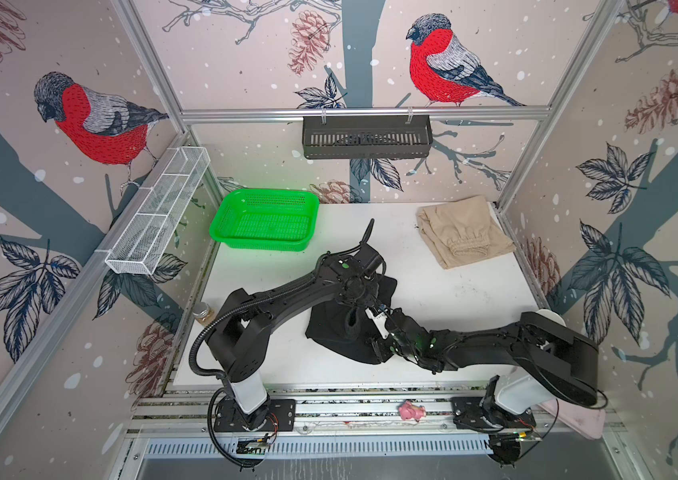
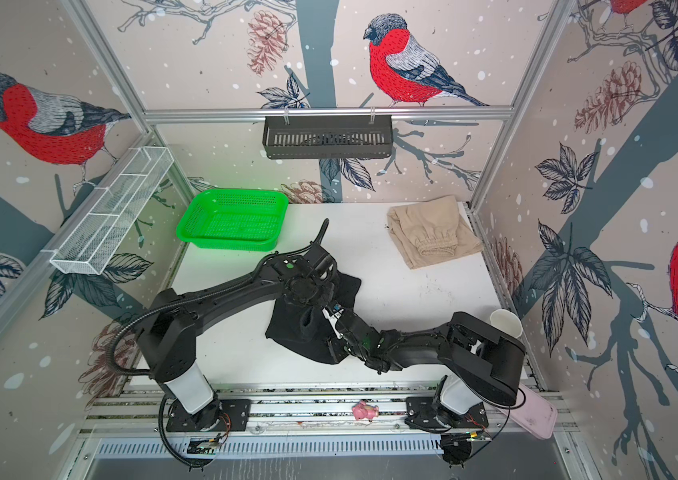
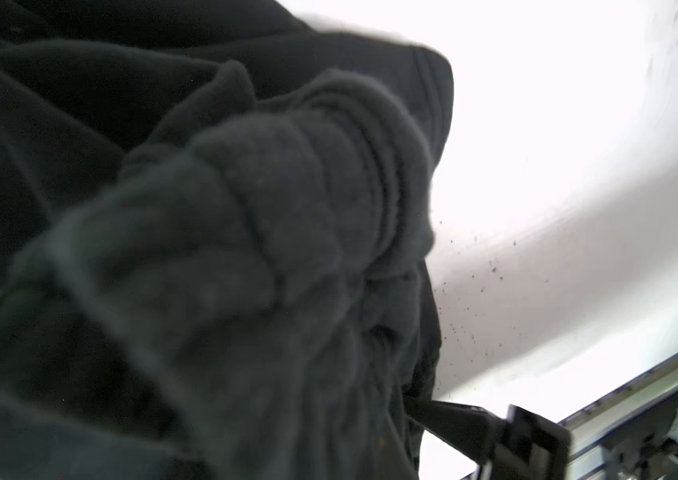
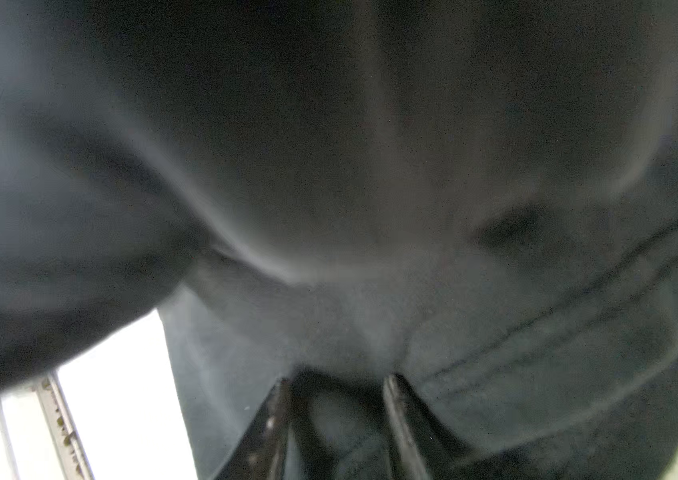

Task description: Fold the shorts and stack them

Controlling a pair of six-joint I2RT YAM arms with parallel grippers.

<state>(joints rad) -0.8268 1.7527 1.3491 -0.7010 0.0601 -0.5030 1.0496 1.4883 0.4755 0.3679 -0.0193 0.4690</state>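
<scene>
The black shorts lie crumpled in the middle of the white table. Part of them is drawn up into a bunch where both grippers meet. My left gripper points down into that bunch. In the left wrist view gathered black cloth fills most of the frame and covers all but one finger. My right gripper comes in from the right, its fingers standing apart against the cloth. The beige shorts lie folded at the back right.
A green basket stands at the back left. A small jar is at the table's left edge, a paper cup at the right edge. A pink toy lies on the front rail. Wire shelves hang on the walls.
</scene>
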